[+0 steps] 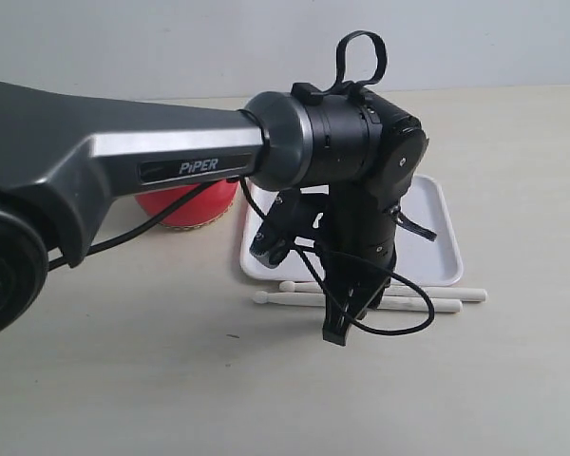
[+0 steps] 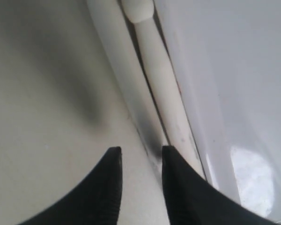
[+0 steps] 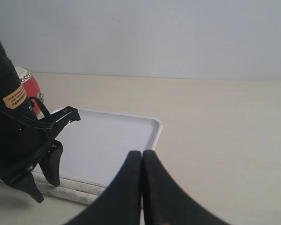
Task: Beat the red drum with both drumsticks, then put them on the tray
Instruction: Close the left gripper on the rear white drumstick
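Along the near long rim of the tray (image 1: 442, 256), out on the counter (image 1: 171, 380) rather than inside the tray, the two drumsticks (image 1: 437, 304) lie side by side, parallel to that rim. The stick closer to the tray sits right beside the rim; whether it touches cannot be told. Their rounded tips are at the end toward the tray's drum-side corner, and the outer stick reaches a little farther that way.

The red drum (image 1: 209, 204) stands on the counter just off the tray's short side, largely hidden in the exterior view behind the grey left arm (image 1: 123, 161), which stretches across the foreground. In the right wrist view its cream top and studs peek out behind that arm.

The left claw (image 2: 140, 157) points down at the sticks, over the counter side of the tray's near rim. Its two black fingers stand apart with a narrow gap and clamp nothing. The sticks run toward its tips, and the finger on the tray side overlaps the closer stick in the wrist view, though contact cannot be judged.

The right claw (image 3: 141, 157) is held well above the counter, out of the exterior view and pointing nearly level, its fingers pressed together with nothing between them. The tray's floor is bare white.
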`<state>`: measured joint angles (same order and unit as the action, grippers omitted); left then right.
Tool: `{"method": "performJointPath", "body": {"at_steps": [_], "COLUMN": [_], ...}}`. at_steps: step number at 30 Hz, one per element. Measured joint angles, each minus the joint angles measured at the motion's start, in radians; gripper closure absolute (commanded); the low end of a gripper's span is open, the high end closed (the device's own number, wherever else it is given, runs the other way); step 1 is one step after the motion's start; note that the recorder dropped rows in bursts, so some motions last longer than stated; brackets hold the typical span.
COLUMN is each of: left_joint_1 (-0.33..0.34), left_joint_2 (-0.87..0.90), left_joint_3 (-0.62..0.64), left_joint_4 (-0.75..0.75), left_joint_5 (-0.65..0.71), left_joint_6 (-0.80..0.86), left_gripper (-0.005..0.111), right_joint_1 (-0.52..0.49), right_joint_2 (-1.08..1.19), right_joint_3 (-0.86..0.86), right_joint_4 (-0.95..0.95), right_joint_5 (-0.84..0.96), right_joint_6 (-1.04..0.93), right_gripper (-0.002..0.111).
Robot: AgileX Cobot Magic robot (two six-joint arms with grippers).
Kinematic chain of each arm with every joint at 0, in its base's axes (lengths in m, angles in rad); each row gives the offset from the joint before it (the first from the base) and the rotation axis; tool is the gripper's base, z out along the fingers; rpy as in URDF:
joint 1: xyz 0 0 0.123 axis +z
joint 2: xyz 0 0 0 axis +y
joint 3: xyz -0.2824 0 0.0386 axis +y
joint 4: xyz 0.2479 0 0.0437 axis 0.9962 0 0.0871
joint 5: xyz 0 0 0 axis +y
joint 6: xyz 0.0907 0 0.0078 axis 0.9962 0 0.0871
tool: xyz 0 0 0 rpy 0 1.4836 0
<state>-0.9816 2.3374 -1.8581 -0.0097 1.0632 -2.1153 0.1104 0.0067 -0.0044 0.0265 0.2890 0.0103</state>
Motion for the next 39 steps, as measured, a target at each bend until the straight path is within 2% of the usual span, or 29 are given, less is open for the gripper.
{"method": "performJointPath", "body": {"at_steps": [13,23,39], "left_joint_1": [0.002,0.028,0.044], "left_joint_2": [0.012,0.021,0.05], "left_joint_3": [-0.002,-0.008,-0.013], "left_joint_4": [-0.023,-0.032,-0.182], "left_joint_5": [-0.006,-0.026,-0.014], "left_joint_6": [-0.004,0.009,0.059], "left_gripper": [0.076,0.076,0.076], "right_joint_1": [0.0,0.0,0.0], "right_joint_2": [0.0,0.0,0.0], "right_joint_3": [0.0,0.0,0.0], "right_joint_4": [0.0,0.001,0.001], "right_joint_5": [0.0,0.0,0.0], "right_joint_6": [0.0,0.0,0.0], "right_gripper": [0.108,0.108,0.108]}}
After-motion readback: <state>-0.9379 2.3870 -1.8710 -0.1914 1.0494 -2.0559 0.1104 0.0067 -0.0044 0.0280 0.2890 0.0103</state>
